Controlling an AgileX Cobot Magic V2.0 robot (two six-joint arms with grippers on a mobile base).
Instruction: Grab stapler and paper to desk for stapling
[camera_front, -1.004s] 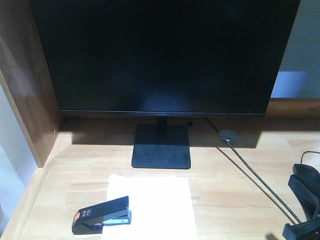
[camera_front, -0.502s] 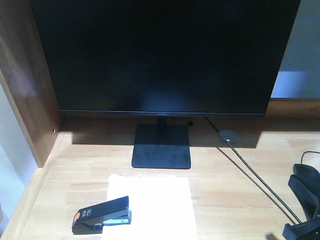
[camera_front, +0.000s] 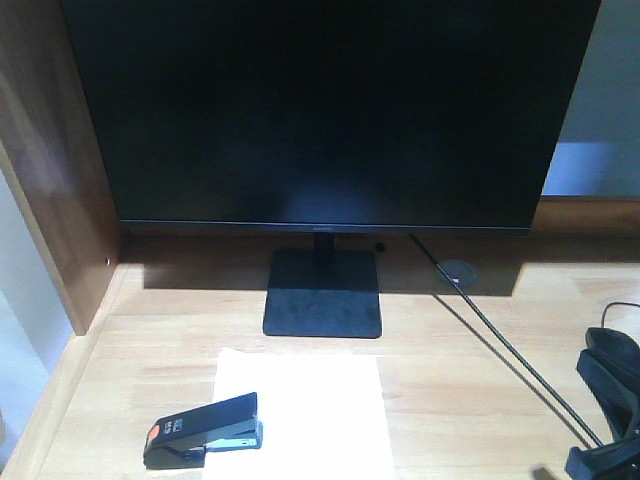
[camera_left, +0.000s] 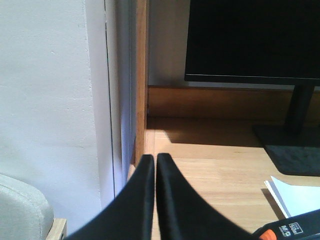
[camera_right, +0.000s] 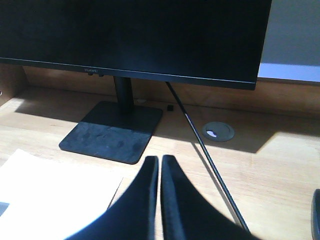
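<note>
Nothing had moved on the desk (camera_front: 470, 380) in the last second. The stapler (camera_front: 204, 430) and the paper (camera_front: 310, 410) lay just where they had been before, and the black arm part at the right edge of the front view had not shifted either. That likely meant the fetching part was done, since both things were already on the desk, and the robot was resting between steps.

The paper lay near the front edge of the desk, in front of the monitor stand (camera_front: 323, 293). The stapler lay across the paper's left edge, near the front left corner of the desk. Its orange end pointed left and hung off the sheet, and its other end sat over the paper.

The left gripper (camera_left: 153, 165) had its two black fingers pressed together with nothing between them. It hung by the left side of the desk, close to the wooden side wall (camera_left: 141, 80). The stapler (camera_left: 292, 231) showed at the bottom right of that view, near it but not touching.

The right gripper (camera_right: 159, 167) was also closed on nothing. It hung at the right side of the desk, with the paper (camera_right: 50, 195) to its left and the black cable (camera_right: 210, 165) close by. Just a bit of the stapler's end was seen from there, at the left edge of the view.
</note>
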